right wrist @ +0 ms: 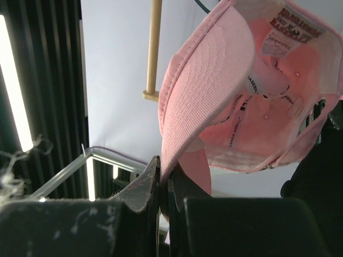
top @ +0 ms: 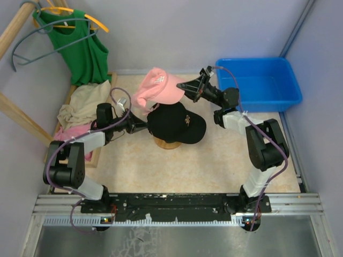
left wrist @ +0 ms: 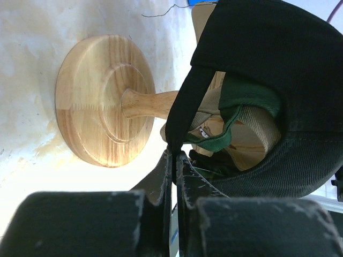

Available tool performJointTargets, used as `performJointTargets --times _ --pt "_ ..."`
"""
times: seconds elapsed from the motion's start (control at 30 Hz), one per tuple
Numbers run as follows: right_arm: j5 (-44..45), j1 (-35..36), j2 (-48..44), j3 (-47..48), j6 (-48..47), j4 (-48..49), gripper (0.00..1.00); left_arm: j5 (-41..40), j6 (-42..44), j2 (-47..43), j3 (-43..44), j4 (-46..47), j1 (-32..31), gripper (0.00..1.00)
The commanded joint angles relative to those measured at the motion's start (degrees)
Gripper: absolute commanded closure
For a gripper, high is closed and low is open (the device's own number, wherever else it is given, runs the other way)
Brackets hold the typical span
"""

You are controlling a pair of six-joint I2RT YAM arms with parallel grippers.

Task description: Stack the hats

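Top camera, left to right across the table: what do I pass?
From the left: green top → left gripper → black cap → blue bin. The pink cap and right gripper overlap the black cap sideways, so they are left out.

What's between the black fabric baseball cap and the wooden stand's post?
Two fabric caps nested inside the black cap: a dark green cap and a tan cap. Shows in the left wrist view.
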Motion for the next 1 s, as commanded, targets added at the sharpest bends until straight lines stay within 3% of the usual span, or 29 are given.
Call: performJointTargets --times 0.0,0.17,0.43,0.57,0.97 --pt "2.1 0.9 0.2 1.2 1.6 3.8 1.0 0.9 -2.0 0.9 -1.6 4.6 0.1 0.96" --pt "3.5 2.8 1.5 0.1 2.2 5.3 1.0 4.1 -9.1 3.3 -3.4 16.5 0.1 0.97" --pt "5.7 6.1 6.2 4.6 4.3 7.9 1.0 6.5 -37.0 12.4 -10.6 64.2 0.2 1.0" --pt "6.9 6.3 7.0 5.2 4.9 9.5 1.0 5.3 -47.6 18.6 -11.7 80.6 0.2 1.0" --pt "6.1 6.3 8.9 11.6 4.8 6.7 1.0 3.7 -49.7 20.0 -12.3 83.2 1.1 1.0"
